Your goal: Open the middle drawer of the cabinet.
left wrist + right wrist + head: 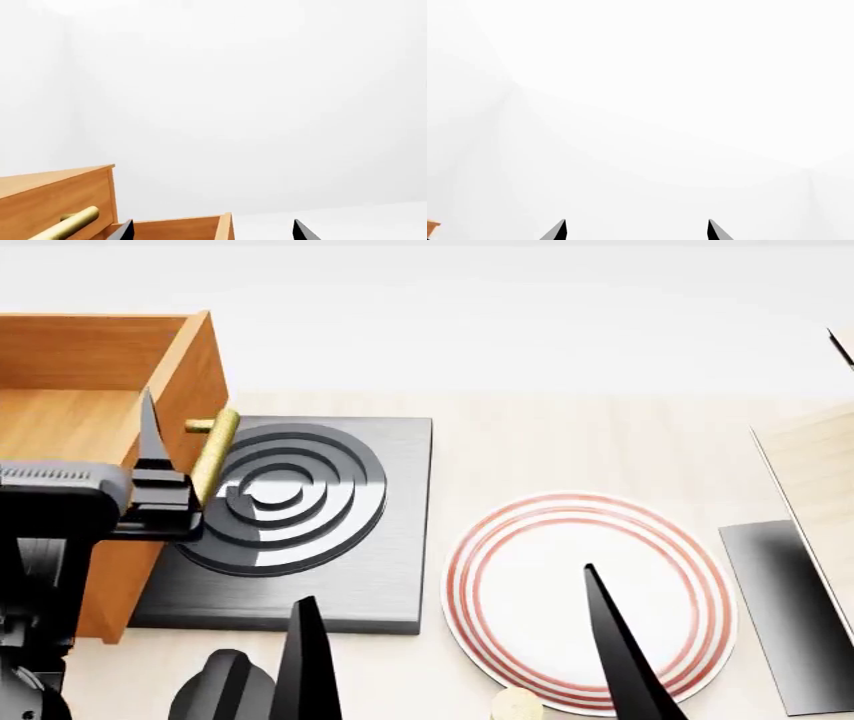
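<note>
Head view, cabinet: I see the cabinet (80,350) at the left edge of the table (574,440), its orange-brown top and side showing, with a drawer box pulled out toward the stove plate (334,540).
Head view, drawer: the middle drawer (67,425) looks already drawn out over the stove plate's left edge; its brass handle (214,452) hangs above the black rings. I cannot count the drawer fronts from here, so I judge it to be the middle one.
Head view, left gripper: my left gripper (160,475) sits right at the handle, one dark finger standing just beside the bar. It does not clamp the bar.
Head view, right gripper: my right gripper (461,650) hangs low over the red-ringed plate (667,540), fingers spread wide, holding nothing.
Left wrist view, drawer: the handle (70,224) and a drawer front (57,200) sit close in, with an open box wall (180,227) next to them. Two fingertips (123,231) show wide apart, so the jaws are open.
Right wrist view: only white wall and two fingertips (559,231) set apart; jaws released.
Progress: the drawer appears largely out. As I judge it, what remains is backing away.
</note>
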